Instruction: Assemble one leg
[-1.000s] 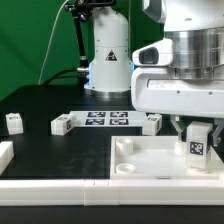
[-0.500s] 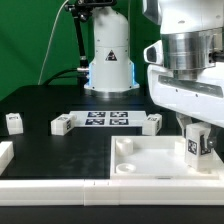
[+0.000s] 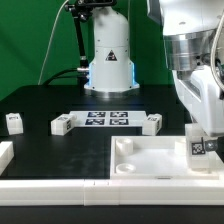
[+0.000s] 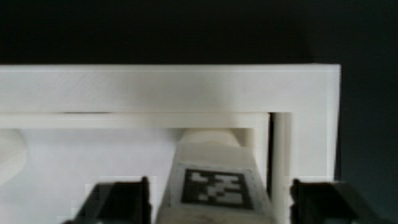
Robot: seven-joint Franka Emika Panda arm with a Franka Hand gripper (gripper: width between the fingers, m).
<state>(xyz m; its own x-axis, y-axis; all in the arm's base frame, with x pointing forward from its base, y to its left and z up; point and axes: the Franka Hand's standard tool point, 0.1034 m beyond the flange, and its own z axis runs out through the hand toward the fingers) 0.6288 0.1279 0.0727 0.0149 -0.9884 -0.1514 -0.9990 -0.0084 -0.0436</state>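
Nearest the camera, a large white square plastic tray [image 3: 60,185] is lying on the black worktop [image 3: 60,145]. My hand [image 3: 201,138] is gripping the small chunky white plastic leg [image 3: 198,150], tag outward, upright over the tray's corner on the exterior view's right. Behind it, three loose white block-shaped pegs [image 3: 64,124] are sitting beside the thin flat white marker board [image 3: 108,118].
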